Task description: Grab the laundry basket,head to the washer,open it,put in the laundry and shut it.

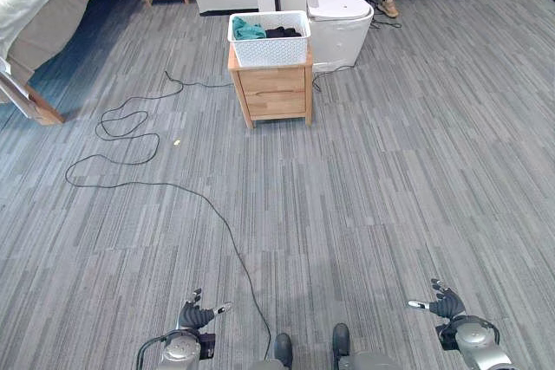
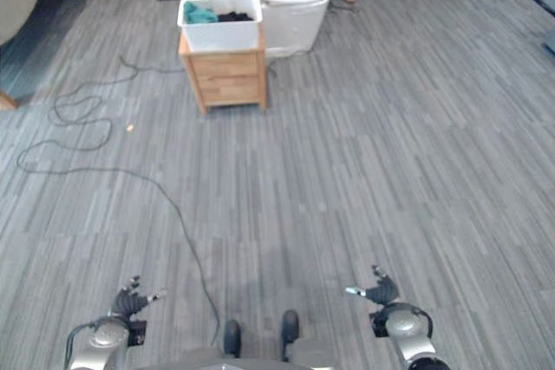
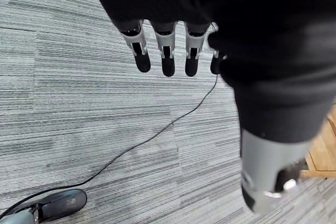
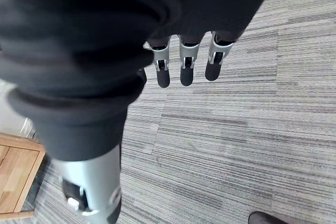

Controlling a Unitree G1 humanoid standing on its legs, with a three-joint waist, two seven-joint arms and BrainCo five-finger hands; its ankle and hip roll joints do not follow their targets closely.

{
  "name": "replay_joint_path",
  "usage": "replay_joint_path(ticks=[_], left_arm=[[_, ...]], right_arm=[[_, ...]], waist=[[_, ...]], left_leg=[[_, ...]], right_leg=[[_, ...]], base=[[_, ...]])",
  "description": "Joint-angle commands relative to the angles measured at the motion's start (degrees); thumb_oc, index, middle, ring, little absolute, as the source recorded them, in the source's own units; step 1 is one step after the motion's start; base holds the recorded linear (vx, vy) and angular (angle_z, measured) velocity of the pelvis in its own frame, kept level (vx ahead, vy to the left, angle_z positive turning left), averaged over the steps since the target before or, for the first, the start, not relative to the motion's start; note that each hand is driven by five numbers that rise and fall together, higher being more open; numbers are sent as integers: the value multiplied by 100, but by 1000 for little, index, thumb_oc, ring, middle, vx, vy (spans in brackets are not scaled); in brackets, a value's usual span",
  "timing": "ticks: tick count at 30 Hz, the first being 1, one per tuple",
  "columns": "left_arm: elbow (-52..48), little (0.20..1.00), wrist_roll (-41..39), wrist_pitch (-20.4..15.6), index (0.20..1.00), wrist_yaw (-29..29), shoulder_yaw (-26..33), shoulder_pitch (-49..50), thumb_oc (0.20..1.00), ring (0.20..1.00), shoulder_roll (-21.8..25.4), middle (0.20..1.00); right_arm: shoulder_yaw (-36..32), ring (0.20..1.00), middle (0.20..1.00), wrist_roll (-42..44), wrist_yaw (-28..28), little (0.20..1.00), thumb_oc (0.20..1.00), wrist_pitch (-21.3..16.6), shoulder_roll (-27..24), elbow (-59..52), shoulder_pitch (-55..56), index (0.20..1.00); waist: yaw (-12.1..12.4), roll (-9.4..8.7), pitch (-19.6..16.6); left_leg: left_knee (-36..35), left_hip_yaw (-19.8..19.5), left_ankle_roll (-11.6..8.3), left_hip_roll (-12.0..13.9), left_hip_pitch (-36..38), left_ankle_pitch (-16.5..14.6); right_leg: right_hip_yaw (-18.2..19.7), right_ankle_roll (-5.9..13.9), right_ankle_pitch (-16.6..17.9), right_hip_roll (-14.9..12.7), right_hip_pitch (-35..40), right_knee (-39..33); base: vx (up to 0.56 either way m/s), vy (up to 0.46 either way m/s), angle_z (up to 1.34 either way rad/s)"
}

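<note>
Fingers of the left hand point(image 3: 167, 51) and right hand point(image 4: 185, 61) are held straight, slightly apart, empty over the carpet. Well ahead, the white laundry basket point(image 1: 270, 43) is seated on a wooden nightstand point(image 1: 274, 93), beside the toilet point(image 1: 340, 25). It is judged light, rigid; its 2 side rims are recommended for holding.
</note>
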Motion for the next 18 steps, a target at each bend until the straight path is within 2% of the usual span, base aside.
replay_joint_path(ticks=[1,4,6,8,10,13,14,15,16,18], left_arm=[[-105,1000,-160,-122,1000,181,198,-97,1000,1000,339,1000],[-145,1000,-169,-114,1000,214,239,-107,1000,1000,416,1000],[-227,1000,-151,-90,1000,215,285,-122,1000,1000,496,1000],[-201,1000,-119,-83,1000,207,264,-172,1000,1000,506,1000],[-204,1000,-102,-92,1000,196,225,-201,1000,1000,463,1000],[-144,1000,-90,-102,1000,188,167,-225,1000,1000,411,1000],[-142,1000,-90,-104,1000,188,167,-226,1000,1000,409,1000],[16,1000,-68,-104,1000,185,122,-280,1000,1000,360,1000],[45,1000,-72,-101,1000,185,96,-308,1000,1000,345,1000],[86,1000,-61,-105,1000,203,54,-351,1000,1000,345,1000]], right_arm=[[85,1000,1000,74,-97,1000,1000,-49,56,-11,-175,1000],[138,1000,1000,60,-108,1000,1000,-23,120,-5,-242,1000],[212,1000,1000,27,-87,1000,1000,-7,153,-55,-311,1000],[258,1000,1000,6,-90,1000,1000,-17,183,-91,-320,1000],[268,1000,1000,2,-86,1000,1000,-21,189,-148,-293,1000],[288,1000,1000,-3,-89,1000,1000,-18,130,-172,-279,1000],[288,1000,1000,-2,-89,1000,1000,-19,127,-172,-279,1000],[314,1000,1000,-26,-101,1000,1000,-17,120,-142,-283,1000],[337,1000,1000,-47,-102,1000,1000,-12,117,-134,-275,1000],[368,1000,1000,-99,-111,1000,1000,2,85,-118,-257,1000]], waist=[[100,-369,-126],[154,-415,-54],[142,-393,69],[116,-347,146],[63,-293,198],[-24,-248,226],[-30,-240,234],[-107,-233,256],[-134,-250,273],[-172,-251,301]], left_leg=[[885,209,13,-155,-392,-549],[1067,181,131,-219,-502,-694],[1106,128,245,-260,-472,-784],[1116,103,271,-267,-398,-840],[1051,45,267,-309,-187,-895],[840,13,246,-380,147,-964],[834,6,244,-374,161,-967],[705,-55,203,-408,402,-1029],[707,-88,178,-441,471,-1063],[689,-116,136,-418,580,-1109]], right_leg=[[176,403,-819,-370,255,525],[246,524,-831,-423,-3,1007],[312,627,-794,-422,-333,1809],[275,642,-768,-390,-621,2302],[240,587,-755,-314,-888,2413],[24,499,-633,-300,-1070,1903],[15,498,-633,-296,-1052,1895],[-172,529,-437,-281,-1241,1369],[-241,552,-353,-306,-1324,1144],[-309,572,-301,-327,-1373,987]], base=[[45,133,-20],[51,115,-14],[85,145,-20],[67,73,-11],[179,49,9],[219,-2,19],[246,-70,40],[259,-100,30],[260,-100,17],[172,-98,12]])
